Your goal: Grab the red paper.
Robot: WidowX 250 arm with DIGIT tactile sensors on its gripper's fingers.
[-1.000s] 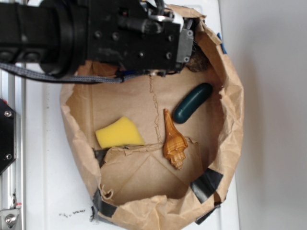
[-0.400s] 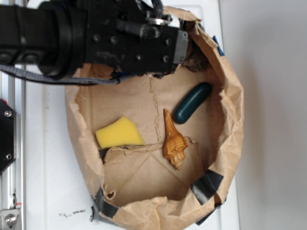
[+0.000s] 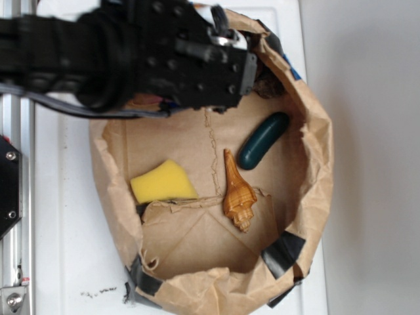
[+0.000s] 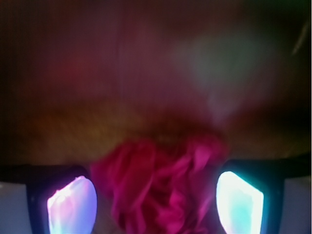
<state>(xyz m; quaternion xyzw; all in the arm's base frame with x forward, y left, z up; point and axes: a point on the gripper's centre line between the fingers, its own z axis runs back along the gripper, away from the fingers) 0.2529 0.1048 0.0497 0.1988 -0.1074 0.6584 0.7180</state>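
In the wrist view the red paper (image 4: 161, 190) is a crumpled magenta-red wad lying between my gripper's (image 4: 156, 197) two fingers. The left finger (image 4: 73, 204) and the right finger (image 4: 239, 200) stand apart on either side of it, with a narrow gap to the paper on each side, so the gripper is open around the wad. The picture is dark and blurred. In the exterior view my black arm (image 3: 184, 62) reaches over the top of the brown paper bag (image 3: 315, 170) and hides the red paper and the fingertips.
Inside the bag lie a yellow sponge (image 3: 162, 182), a tan conch shell (image 3: 237, 193) and a dark green oblong thing (image 3: 262, 140). The bag's crumpled walls rise all round. A metal rail (image 3: 16, 164) runs along the left edge.
The arm has shifted slightly left and down over the bag's top end and tilted a little. The bag's top rim has moved with it. The things in the bag lie as before.
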